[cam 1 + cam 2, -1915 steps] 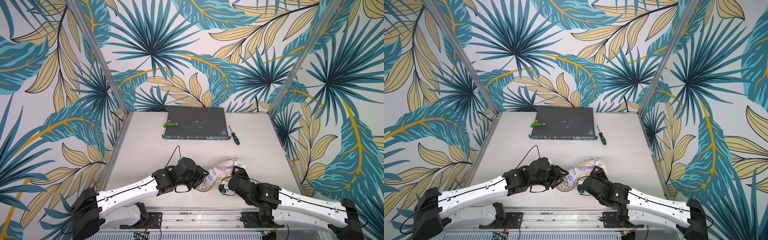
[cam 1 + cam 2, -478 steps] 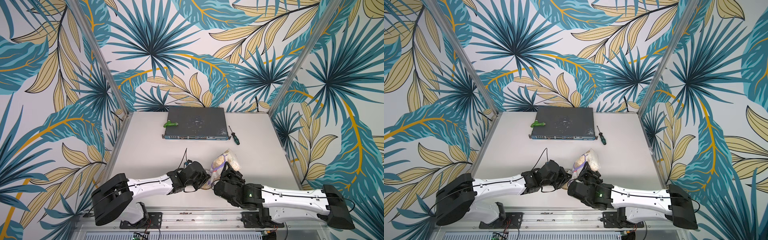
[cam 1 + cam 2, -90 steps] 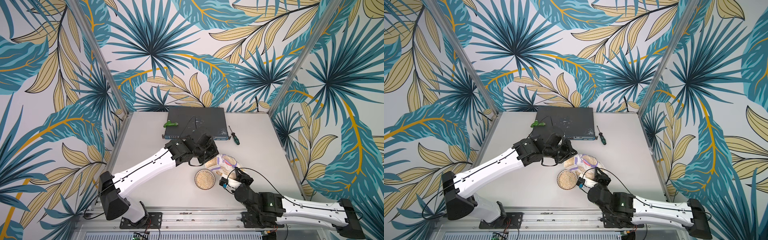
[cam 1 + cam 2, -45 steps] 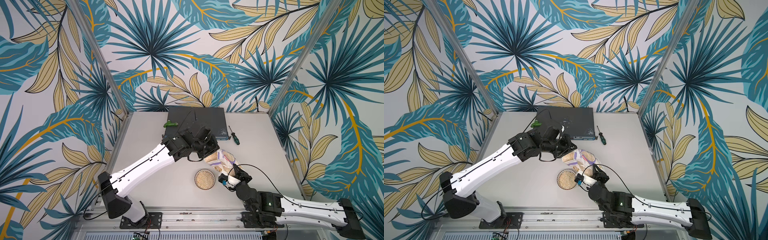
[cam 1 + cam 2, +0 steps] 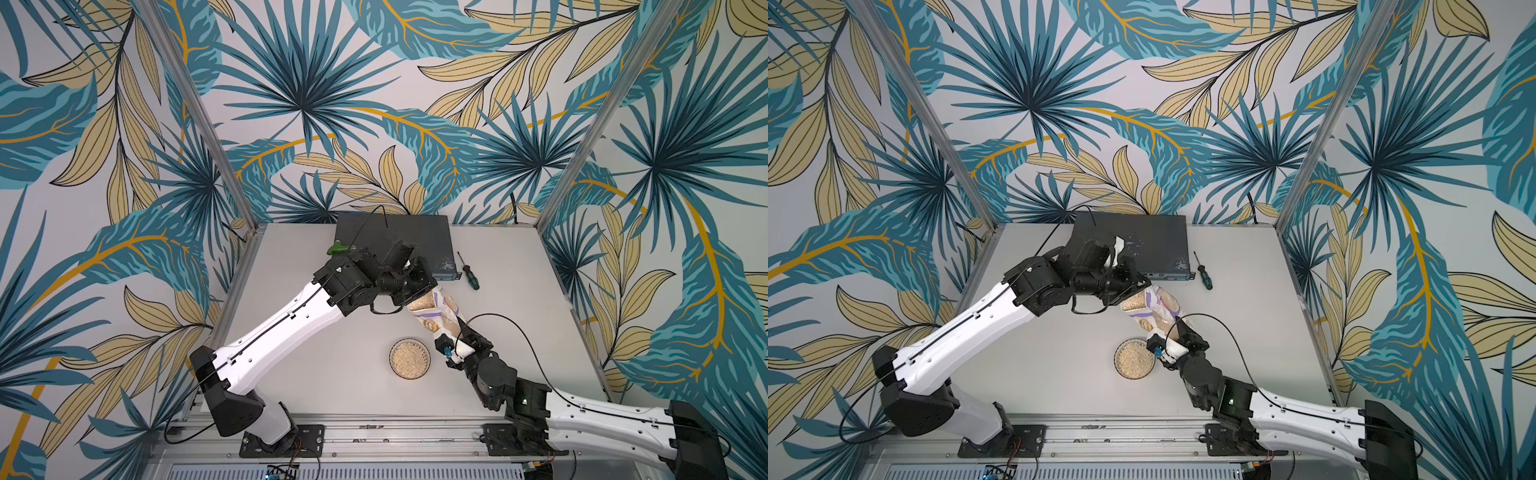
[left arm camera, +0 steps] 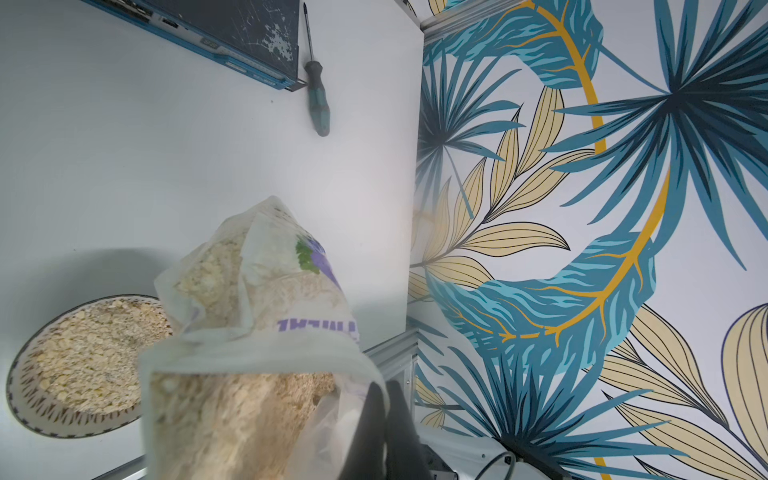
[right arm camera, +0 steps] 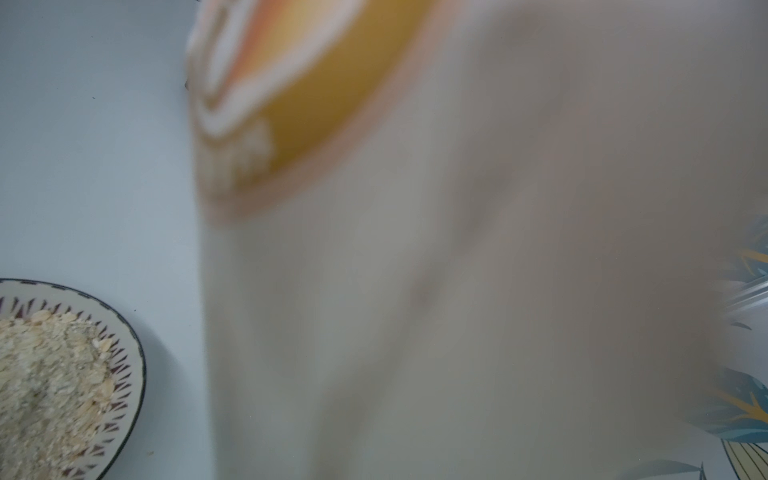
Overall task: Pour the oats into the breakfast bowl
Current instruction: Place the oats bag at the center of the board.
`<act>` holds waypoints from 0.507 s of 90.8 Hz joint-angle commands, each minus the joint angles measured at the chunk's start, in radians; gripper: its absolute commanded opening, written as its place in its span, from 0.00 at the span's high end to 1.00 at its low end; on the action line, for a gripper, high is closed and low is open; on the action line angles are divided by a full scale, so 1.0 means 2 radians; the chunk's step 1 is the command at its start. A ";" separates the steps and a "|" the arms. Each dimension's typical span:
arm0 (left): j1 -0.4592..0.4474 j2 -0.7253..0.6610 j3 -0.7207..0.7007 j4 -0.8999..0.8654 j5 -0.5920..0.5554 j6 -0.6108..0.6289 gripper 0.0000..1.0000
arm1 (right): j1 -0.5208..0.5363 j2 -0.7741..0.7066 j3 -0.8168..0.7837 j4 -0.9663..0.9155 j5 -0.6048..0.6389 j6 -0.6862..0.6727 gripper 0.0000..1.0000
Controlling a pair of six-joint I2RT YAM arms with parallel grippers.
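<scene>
oats pouch (image 5: 432,320): slung tilted between my two grippers, just beside the breakfast bowl (image 5: 392,360), not over it.
breakfast bowl: nearly full of flakes.
left gripper (image 5: 419,293): clamped on the pouch end farther from the bowl.
right gripper (image 5: 457,338): gripping the end nearest the bowl.
step: the pour looks done.
next: set the pouch down beside the bowl without spilling.

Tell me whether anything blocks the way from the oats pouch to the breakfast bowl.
Nothing visible does. The oats pouch is held just beside the breakfast bowl, with only bare table between. The screwdriver lies farther back, off that path.
</scene>
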 commanded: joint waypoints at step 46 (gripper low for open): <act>0.024 0.065 0.059 0.012 -0.029 0.047 1.00 | -0.152 0.161 -0.063 0.370 -0.176 0.116 1.00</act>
